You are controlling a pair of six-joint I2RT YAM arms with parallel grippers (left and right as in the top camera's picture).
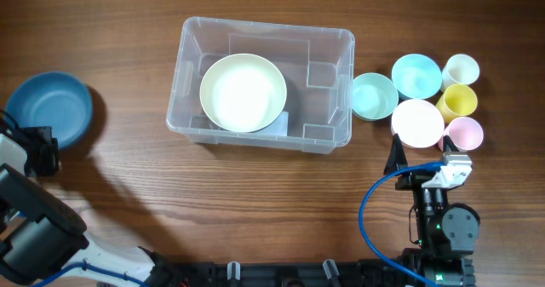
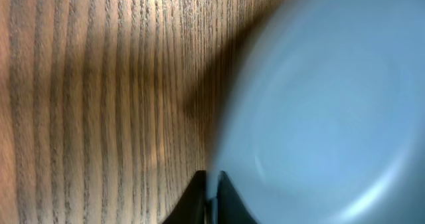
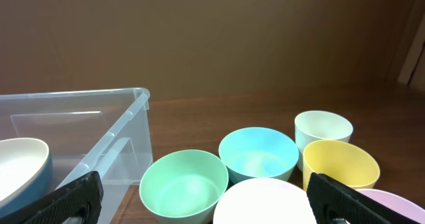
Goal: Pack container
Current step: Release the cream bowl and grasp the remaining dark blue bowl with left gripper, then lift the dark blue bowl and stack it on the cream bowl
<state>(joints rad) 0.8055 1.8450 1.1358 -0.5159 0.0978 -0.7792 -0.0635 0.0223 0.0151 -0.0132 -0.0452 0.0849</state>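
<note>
The clear plastic container [image 1: 328, 108] stands at the table's middle with a cream bowl [image 1: 243, 91] inside; its right wall shows in the right wrist view [image 3: 113, 137]. A blue bowl [image 1: 49, 106] sits at the far left. My left gripper [image 1: 44, 142] is at its near rim; in the left wrist view the fingers [image 2: 212, 194] are shut on the rim of the blue bowl [image 2: 319, 98]. My right gripper [image 1: 421, 161] is open and empty, just in front of a white bowl [image 1: 417, 123], to the right of the container.
Right of the container stand a green bowl [image 1: 374, 95], a light blue bowl [image 1: 416, 75], a white cup [image 1: 461, 69], a yellow cup [image 1: 457, 101] and a pink cup [image 1: 465, 134], packed close together. A blue cable [image 1: 375, 198] loops by the right arm.
</note>
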